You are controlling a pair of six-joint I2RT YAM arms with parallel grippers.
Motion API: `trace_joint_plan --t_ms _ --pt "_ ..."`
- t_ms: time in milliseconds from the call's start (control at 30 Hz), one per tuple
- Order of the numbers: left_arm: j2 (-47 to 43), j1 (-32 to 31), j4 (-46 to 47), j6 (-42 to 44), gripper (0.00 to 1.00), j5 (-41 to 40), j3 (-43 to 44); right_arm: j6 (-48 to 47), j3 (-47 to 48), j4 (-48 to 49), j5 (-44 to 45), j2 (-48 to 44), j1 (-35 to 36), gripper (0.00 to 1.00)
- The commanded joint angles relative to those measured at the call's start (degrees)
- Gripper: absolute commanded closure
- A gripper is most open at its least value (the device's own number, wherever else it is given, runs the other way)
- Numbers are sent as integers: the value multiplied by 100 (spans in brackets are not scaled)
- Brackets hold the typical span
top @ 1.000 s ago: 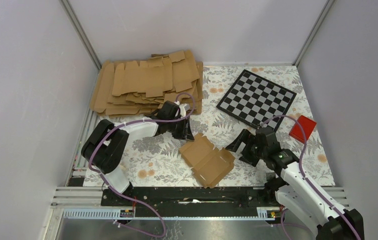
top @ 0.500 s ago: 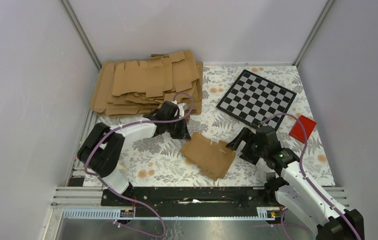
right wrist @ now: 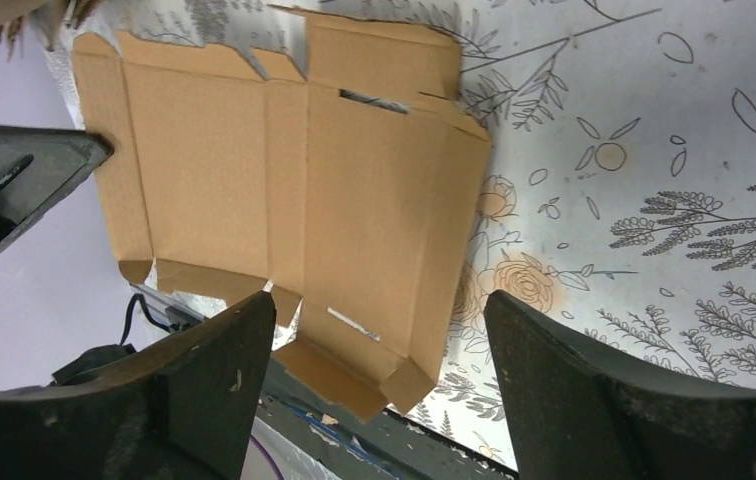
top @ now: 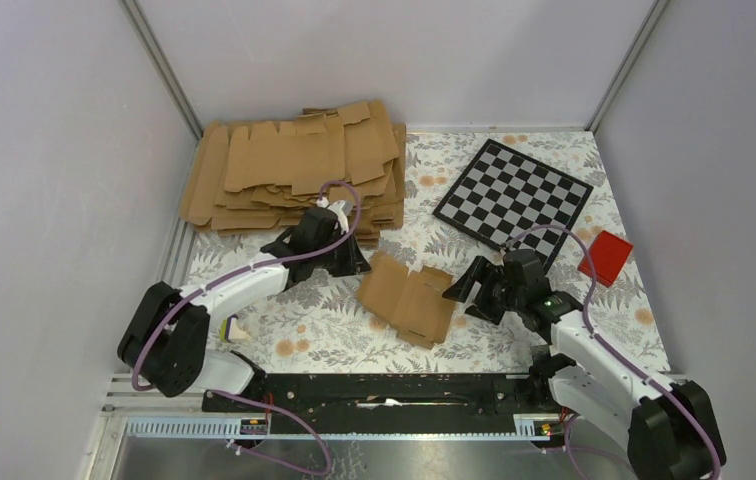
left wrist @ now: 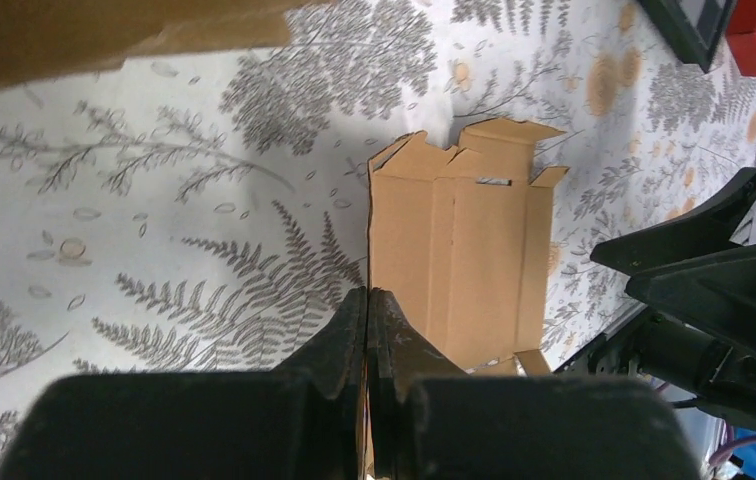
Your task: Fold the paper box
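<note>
From above, a floral cloth (top: 304, 320) covers the table between pale lilac walls (top: 44, 200). A heap of flat cardboard blanks (top: 294, 165) crowds the far left corner, with a chessboard (top: 512, 196) and a red block (top: 606, 257) off to the right. The paper box (top: 406, 298), still an unfolded blank, sits mid-table between the left gripper (top: 354, 266) and the right gripper (top: 462, 298). The left wrist view shows the left jaws pinched tight on the box's edge. The right wrist view shows the right jaws spread wide, with the box ahead between them, ungripped.

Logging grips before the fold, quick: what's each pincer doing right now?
Left pincer: closed, pinching the edge of the flat brown cardboard box blank.
Right pincer: open, holding nothing.
</note>
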Motion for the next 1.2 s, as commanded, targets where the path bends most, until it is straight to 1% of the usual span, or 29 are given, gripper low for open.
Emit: trace_joint_plan --t_ms 0,67,200,267,367,433,600,700,833,967,1100,1167 --pt "-422 23 434 -465 100 -462 -259 46 -2 573 -99 331 35 17" --pt "-570 40 497 -627 100 -623 -398 -35 -12 578 75 436 31 18" --pt "-692 41 569 -693 100 -702 -527 -171 -96 589 345 564 31 20" --pt "-702 41 618 -697 100 -638 -570 -206 -165 694 349 622 31 23" --pt "-692 41 1020 -782 100 -306 -679 -138 -326 964 352 749 31 24" --pt "-650 45 1103 -822 100 -168 -681 -111 -400 1078 297 918 35 28" --pt "-634 41 1182 -870 100 -137 -769 -75 -501 1611 94 1256 31 36" --pt "-639 41 1248 -895 100 -108 -822 -168 -435 1678 9 1453 31 44" --pt "-470 41 1216 -814 100 26 -757 -219 -378 1720 -25 1661 37 48" --pt "-273 41 1247 -773 100 155 -725 -216 -361 1751 -1 1678 40 50" --pt "-52 41 1292 -746 100 384 -684 -261 -326 1739 76 1560 39 59" --pt "2 41 1359 -761 99 457 -699 -313 -300 1672 146 1540 42 61"
